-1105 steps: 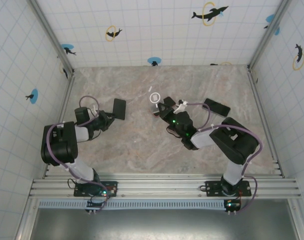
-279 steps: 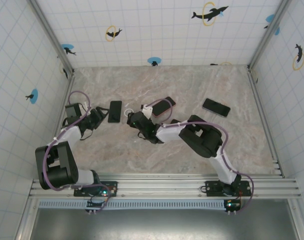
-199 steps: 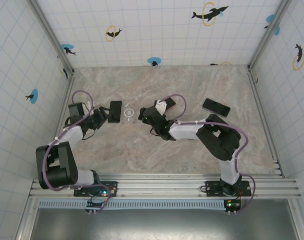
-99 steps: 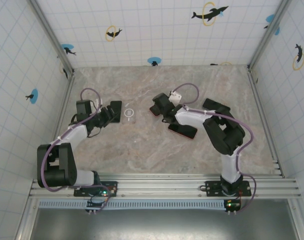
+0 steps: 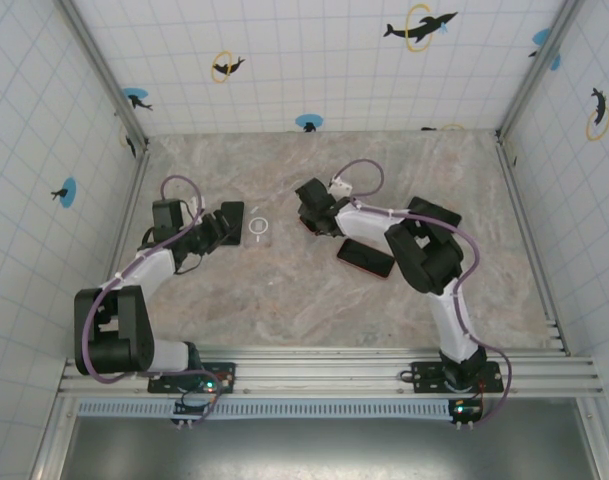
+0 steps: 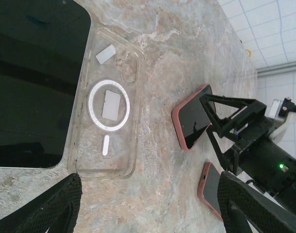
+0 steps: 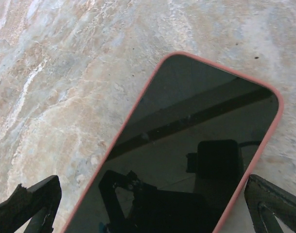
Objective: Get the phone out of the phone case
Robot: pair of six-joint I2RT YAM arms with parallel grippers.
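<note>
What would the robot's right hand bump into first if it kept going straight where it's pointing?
The right hand is open and aimed at the pink-cased phone lying screen-up, so it would probably meet that screen first. How near it is, I can't tell.

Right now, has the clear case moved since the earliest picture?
Yes. The clear case shifted left and nearer; it lay straight below the blue sticker, now well left of it.

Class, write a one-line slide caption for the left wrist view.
Empty clear case lies beside a black phone on the marble table, a pink-cased phone beyond.
</note>
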